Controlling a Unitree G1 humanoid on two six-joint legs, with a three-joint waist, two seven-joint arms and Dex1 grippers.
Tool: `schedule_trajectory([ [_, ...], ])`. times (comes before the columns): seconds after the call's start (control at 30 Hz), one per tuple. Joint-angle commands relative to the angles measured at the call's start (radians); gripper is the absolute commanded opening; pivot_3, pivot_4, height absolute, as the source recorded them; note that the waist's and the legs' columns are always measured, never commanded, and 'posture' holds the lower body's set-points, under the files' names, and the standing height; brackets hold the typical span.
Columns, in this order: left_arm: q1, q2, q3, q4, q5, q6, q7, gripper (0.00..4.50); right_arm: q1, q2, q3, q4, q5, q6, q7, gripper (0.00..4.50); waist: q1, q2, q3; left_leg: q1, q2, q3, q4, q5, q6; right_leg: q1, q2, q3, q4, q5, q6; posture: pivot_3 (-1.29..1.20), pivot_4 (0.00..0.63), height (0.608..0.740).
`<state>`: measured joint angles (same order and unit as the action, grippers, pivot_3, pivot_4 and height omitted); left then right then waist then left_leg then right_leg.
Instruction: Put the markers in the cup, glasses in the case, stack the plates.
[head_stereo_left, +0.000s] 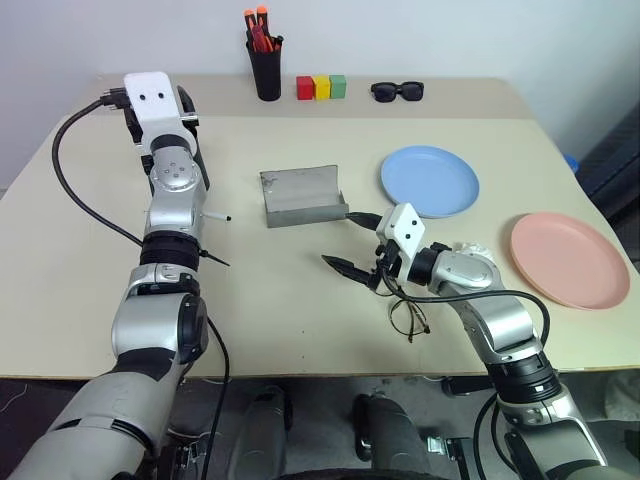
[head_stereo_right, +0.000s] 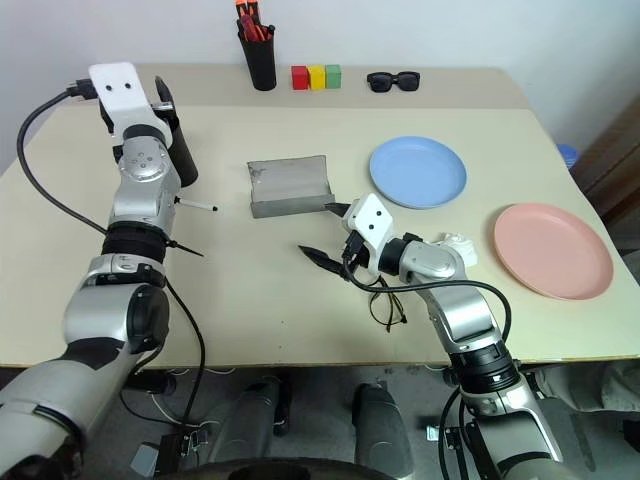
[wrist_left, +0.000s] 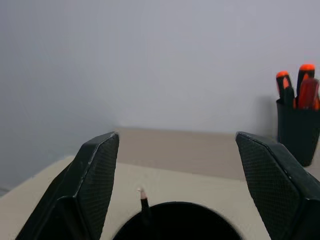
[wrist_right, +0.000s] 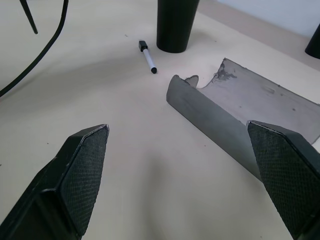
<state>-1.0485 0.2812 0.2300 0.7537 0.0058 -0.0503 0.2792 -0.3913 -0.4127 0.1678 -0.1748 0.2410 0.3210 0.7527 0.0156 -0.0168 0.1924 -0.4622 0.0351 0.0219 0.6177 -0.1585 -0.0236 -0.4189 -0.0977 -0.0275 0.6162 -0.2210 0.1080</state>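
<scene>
You have, at the far edge of the beige table (head_stereo_left: 300, 300), a narrow black pen holder (head_stereo_left: 267, 72) with orange-capped markers (head_stereo_left: 259, 25) bunched upright inside. Just beside it to the right, note three small blocks (head_stereo_left: 321, 87) in a touching row: red, yellow, green. Further right along the same edge, you will find thick black sunglasses (head_stereo_left: 397, 91), lying apart from the blocks.

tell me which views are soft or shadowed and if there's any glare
Left wrist view: the fingers up close look sharp, the pen holder farther off is softer, and the wall is evenly lit. Right wrist view: the case and white marker are crisp, with only faint soft shadows on the table. Left eye view: even light, no glare on the blue plate.
</scene>
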Motion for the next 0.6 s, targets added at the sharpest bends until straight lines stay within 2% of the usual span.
schedule_trajectory([
  [0.03,0.028,-0.035,-0.012,-0.199,-0.032,0.096,-0.022,3.89,-0.016,-0.006,-0.019,-0.037,0.009,-0.006,0.002,4.50,-0.002,0.000,0.000,0.000,0.000,0.000,0.000,0.000,0.000,0.000,0.000,0.000,0.000,0.000,0.000,0.00,0.150,0.740],
  [0.1,0.089,-0.083,-0.039,-0.386,-0.016,0.259,0.013,4.44,-0.023,-0.009,-0.022,-0.024,0.008,-0.010,0.007,4.50,-0.004,0.000,0.000,0.000,0.000,0.000,0.000,0.000,0.000,0.000,0.000,0.000,0.000,0.000,0.000,0.00,0.150,0.740],
  [0.23,0.172,-0.210,-0.002,-0.681,0.012,0.655,0.187,4.47,-0.029,-0.015,-0.025,-0.009,0.006,-0.017,0.013,4.50,-0.005,0.000,0.000,0.001,0.000,0.000,0.000,0.000,0.000,0.000,0.000,0.000,0.001,0.000,0.001,0.00,0.150,0.740],
  [0.33,0.199,-0.305,0.066,-0.820,0.019,0.911,0.295,4.47,-0.034,-0.019,-0.030,-0.004,0.005,-0.017,0.017,4.50,-0.006,0.000,0.000,0.001,0.000,-0.001,0.001,0.000,0.000,0.000,0.000,0.000,0.003,0.000,0.001,0.00,0.150,0.740],
  [0.47,0.175,-0.364,0.187,-0.833,0.013,1.087,0.377,4.47,-0.038,-0.021,-0.030,-0.001,0.012,-0.013,0.030,4.50,-0.005,0.000,0.000,0.002,0.000,-0.001,0.002,0.000,0.000,0.000,0.000,0.000,0.003,0.000,0.000,0.00,0.150,0.740],
  [0.6,0.078,-0.330,0.312,-0.634,0.000,1.144,0.440,4.47,-0.041,-0.022,-0.021,-0.006,0.027,-0.003,0.063,4.50,-0.003,0.000,0.000,0.001,0.000,-0.001,0.003,0.000,0.000,0.000,0.000,0.000,0.003,0.000,0.000,0.00,0.150,0.740],
])
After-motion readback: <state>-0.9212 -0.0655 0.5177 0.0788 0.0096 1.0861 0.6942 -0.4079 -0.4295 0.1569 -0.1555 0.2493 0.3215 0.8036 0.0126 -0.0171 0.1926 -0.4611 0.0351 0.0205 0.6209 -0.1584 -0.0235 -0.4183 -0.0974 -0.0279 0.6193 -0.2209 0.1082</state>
